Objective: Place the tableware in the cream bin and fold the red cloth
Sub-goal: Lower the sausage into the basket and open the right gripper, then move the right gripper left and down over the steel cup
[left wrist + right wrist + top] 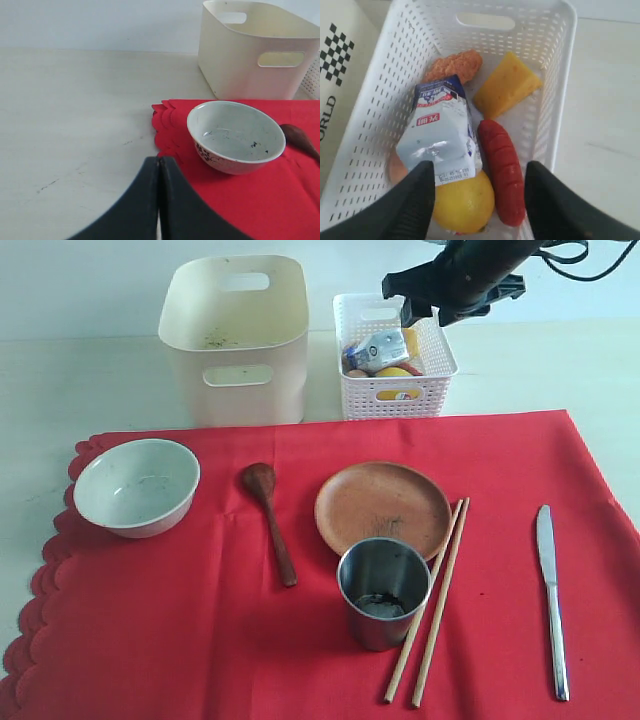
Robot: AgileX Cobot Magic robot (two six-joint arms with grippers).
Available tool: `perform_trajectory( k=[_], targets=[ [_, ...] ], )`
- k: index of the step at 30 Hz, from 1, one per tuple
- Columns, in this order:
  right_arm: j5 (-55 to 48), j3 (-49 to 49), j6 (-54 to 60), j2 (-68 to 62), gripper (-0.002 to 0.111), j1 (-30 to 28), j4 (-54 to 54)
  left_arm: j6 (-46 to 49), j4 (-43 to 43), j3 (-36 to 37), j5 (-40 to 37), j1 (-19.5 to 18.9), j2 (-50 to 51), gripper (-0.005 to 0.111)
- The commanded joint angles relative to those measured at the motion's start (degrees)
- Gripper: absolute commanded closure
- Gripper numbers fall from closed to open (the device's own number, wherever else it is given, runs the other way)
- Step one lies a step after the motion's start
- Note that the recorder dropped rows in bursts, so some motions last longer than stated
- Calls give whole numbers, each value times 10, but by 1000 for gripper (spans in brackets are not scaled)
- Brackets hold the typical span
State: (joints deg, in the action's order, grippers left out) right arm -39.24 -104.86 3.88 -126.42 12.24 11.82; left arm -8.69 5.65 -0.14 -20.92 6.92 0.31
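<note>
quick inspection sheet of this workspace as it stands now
surface: pale table, red cloth spread flat, unfolded
job's things: bowl, wooden spoon, wooden plate, steel cup, chopsticks, table knife all on the cloth; cream bin behind it, no tableware seen inside
clutter: white lattice basket with milk carton, lemon, sausage, cheese
grippers: left gripper shut, near the bowl; right gripper open above the basket
cables: black cables, top right of the exterior view
surroundings: pale wall, nothing else seen
</note>
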Motion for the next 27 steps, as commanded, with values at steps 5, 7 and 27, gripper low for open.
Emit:
perform_trajectory(
  k=[5, 7, 27],
  targets=[
    [-73, 0, 24, 52, 55, -3, -2, -3, -3, 1, 5, -1, -3, 107],
    [-90, 0, 25, 62, 55, -3, -2, -3, -3, 1, 5, -1, -3, 107],
    [-249, 12, 40, 147, 55, -3, -2, -3, -3, 1, 5, -1, -3, 107]
  ],
)
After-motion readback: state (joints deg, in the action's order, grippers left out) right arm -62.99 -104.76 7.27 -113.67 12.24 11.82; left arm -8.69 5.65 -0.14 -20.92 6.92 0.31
